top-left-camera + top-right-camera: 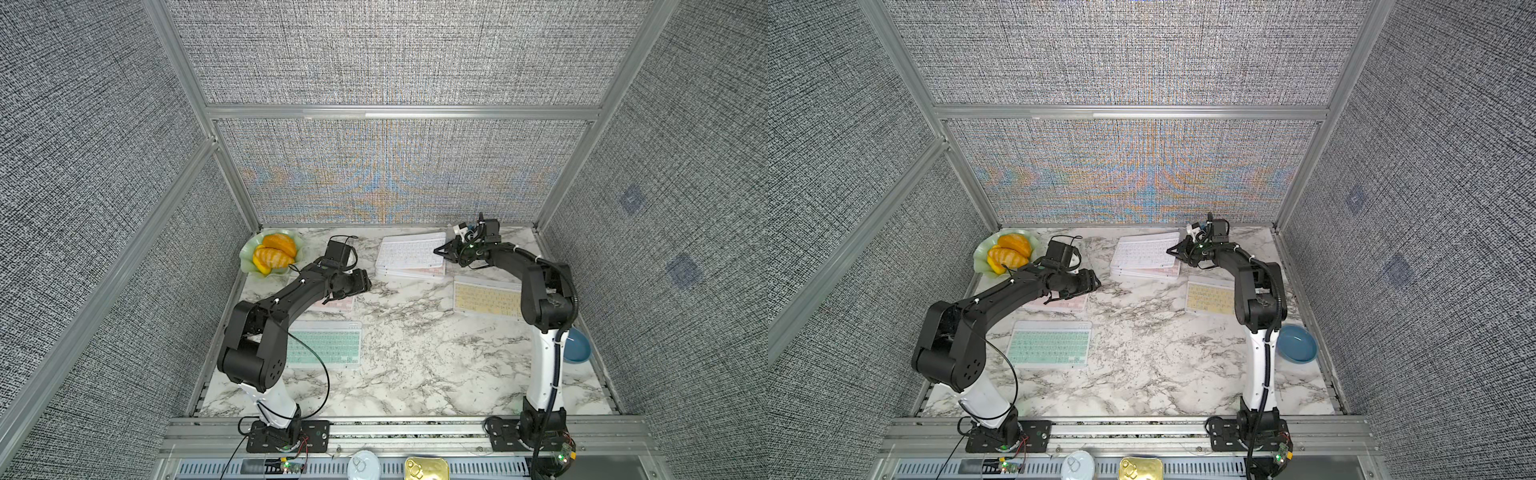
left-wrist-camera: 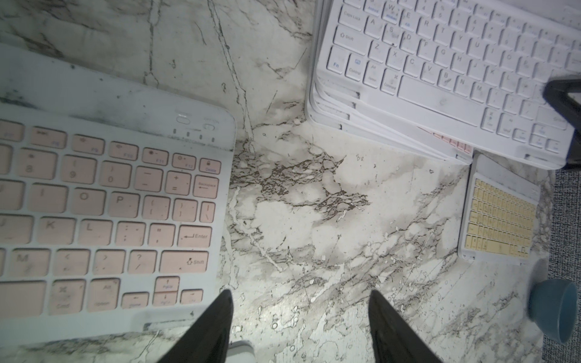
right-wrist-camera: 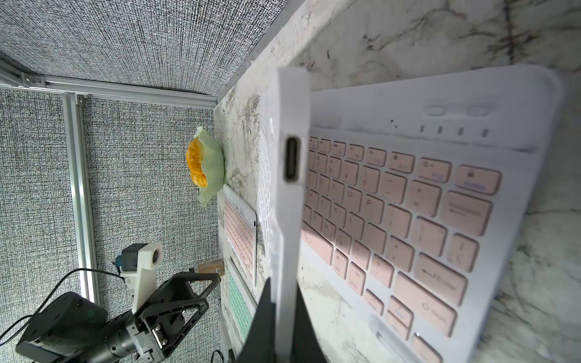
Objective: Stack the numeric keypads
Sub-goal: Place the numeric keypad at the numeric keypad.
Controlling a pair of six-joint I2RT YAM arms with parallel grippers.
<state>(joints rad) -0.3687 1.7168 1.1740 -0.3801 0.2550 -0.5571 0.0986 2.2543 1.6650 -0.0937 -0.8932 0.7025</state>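
Marble-patterned tabletop carries the thin, white-framed rectangular keypads. At upper centre in both top views, a white-keyed keypad tops a small stack, and the right gripper is clamped tight on its right edge. The left gripper, left of centre, stands partly open over bare marble, holding nothing. A pink-keyed keypad lies flat just beside its jaws.

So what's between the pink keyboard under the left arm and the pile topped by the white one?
Nothing: just bare marble tabletop between the pink keypad and the stack under the white keypad, clearest in the left wrist view.
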